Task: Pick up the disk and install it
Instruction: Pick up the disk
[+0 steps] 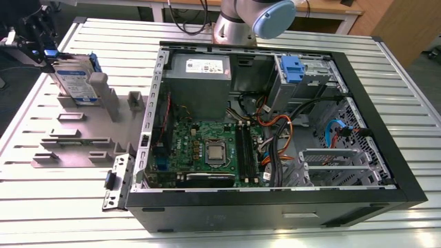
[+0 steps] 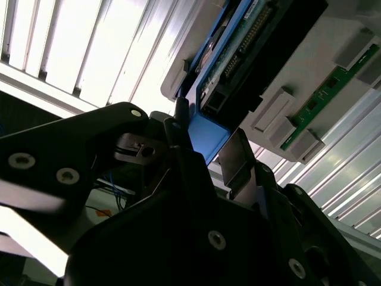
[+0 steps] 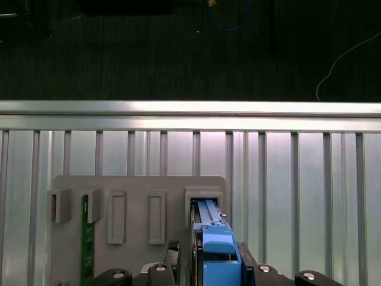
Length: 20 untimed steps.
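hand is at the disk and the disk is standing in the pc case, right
No. The hand is at the disk, but the disk stands in the grey holder beside the pc case, not in it; the exterior view shows this.

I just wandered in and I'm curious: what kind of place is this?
Probably a robotics lab or test bench for computer assembly. A robot arm rises beside an open computer case on a slatted metal table, and the disk stands in a grey fixture beside the case.
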Each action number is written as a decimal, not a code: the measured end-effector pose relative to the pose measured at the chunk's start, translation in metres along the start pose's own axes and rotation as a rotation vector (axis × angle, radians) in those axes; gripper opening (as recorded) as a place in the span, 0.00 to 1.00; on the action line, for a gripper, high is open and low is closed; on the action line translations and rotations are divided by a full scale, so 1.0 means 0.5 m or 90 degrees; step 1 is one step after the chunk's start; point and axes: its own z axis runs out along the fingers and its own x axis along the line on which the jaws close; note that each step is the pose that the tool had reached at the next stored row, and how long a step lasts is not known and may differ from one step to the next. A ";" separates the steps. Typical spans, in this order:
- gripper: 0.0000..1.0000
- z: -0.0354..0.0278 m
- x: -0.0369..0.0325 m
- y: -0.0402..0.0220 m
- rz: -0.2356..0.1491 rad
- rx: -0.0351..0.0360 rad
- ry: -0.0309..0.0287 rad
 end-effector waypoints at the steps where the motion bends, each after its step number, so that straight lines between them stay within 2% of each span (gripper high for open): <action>1: 0.48 0.000 0.000 0.000 0.000 0.0000 0.0000; 6: 0.48 0.001 0.000 0.000 0.009 0.0000 -0.0002; 20: 0.48 0.008 0.000 -0.002 0.010 0.0001 -0.0002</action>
